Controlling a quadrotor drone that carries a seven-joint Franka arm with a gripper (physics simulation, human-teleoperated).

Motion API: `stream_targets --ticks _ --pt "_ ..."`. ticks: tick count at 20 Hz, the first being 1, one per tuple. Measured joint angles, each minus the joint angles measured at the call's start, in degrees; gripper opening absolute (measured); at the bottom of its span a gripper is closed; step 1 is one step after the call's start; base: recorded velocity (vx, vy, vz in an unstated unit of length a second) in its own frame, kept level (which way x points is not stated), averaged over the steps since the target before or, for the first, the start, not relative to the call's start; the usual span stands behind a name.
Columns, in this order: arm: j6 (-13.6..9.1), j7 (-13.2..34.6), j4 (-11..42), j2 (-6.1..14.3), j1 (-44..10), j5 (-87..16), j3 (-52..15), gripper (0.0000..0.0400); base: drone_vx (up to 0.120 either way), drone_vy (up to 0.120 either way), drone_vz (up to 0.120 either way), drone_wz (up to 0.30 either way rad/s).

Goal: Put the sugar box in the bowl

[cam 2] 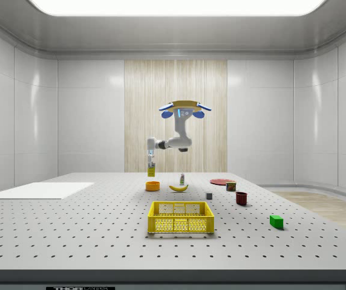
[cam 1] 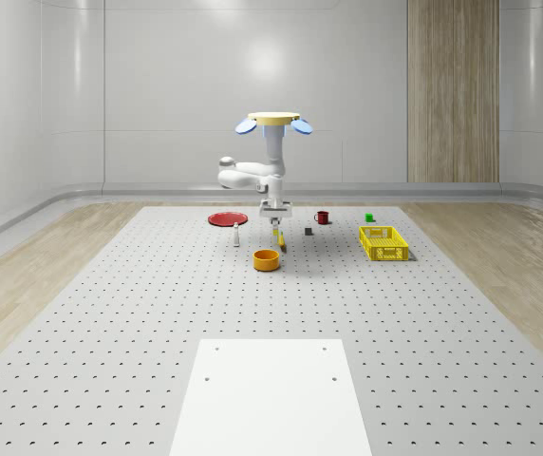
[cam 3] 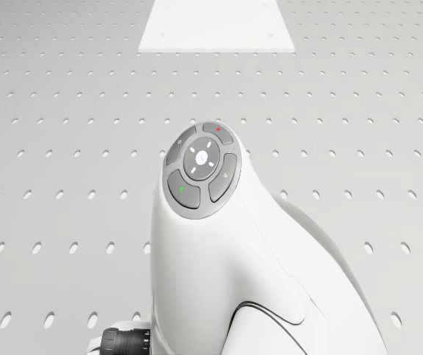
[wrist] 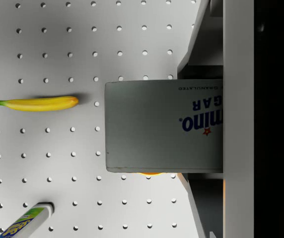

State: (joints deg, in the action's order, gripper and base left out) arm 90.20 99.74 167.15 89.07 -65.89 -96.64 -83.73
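Drone [cam 1: 273, 122] hovers well above the perforated table [cam 1: 110, 313], behind the bowl [cam 1: 267, 259] as the whole-scene camera sees it. Arm [cam 1: 249, 175] elbows out sideways, then drops to the gripper [cam 1: 276, 220].

Gripper is clamped on the sugar box [wrist: 162, 126]: wrist view has the box pinned between both fingers [wrist: 201, 39]. Box hangs upright in the air, clear of the table.

Relative to the bowl: side view puts the box [cam 2: 151, 168] directly above it and just short of the rim, bowl [cam 2: 153, 186] under it. In the whole-scene view the box looks slightly behind the bowl, so true overlap is hard to call. An orange sliver, probably the bowl, pokes out from under the box in the wrist view.

Beyond the bowl: banana [wrist: 35, 103], marker [wrist: 25, 222], red plate [cam 1: 226, 218], red mug [cam 1: 322, 218]. Yellow crate [cam 1: 383, 242] off to the bowl's side.
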Motion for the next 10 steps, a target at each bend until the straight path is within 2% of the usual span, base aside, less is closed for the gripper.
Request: stream_targets --ticks 5,7,8,10 --pt "0.18 0.02 0.00 0.19 -0.02 0.07 -0.03 0.0163 0.000 -0.120 0.000 0.000" --pt "0.25 0.02 -0.01 0.26 -0.03 0.10 -0.04 0.0163 0.000 -0.040 0.000 0.000" --pt "0.28 0.03 -0.01 0.30 -0.03 0.11 -0.05 0.0163 0.000 -0.120 0.000 0.000" --pt "0.34 0.03 -0.01 0.36 -0.04 0.14 -0.06 0.0163 0.000 -0.020 -0.020 0.000"
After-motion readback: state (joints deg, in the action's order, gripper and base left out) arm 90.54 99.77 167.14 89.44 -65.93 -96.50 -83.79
